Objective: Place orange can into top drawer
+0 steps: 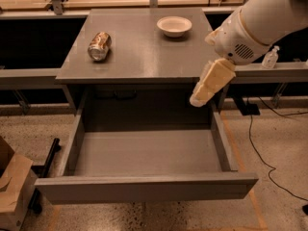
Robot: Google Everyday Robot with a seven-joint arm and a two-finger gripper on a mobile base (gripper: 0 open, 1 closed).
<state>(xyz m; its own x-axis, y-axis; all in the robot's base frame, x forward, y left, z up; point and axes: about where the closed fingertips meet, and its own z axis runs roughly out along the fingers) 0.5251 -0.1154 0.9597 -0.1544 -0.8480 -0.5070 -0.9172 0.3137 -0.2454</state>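
Orange-brown and dented, the orange can (99, 45) lies on its side near the counter's (144, 61) left edge, above the pulled-out top drawer (144, 189). The gripper (198, 97) hangs off the front right corner; whether it is parted or closed cannot be told. A glancing approach could roll the can away.
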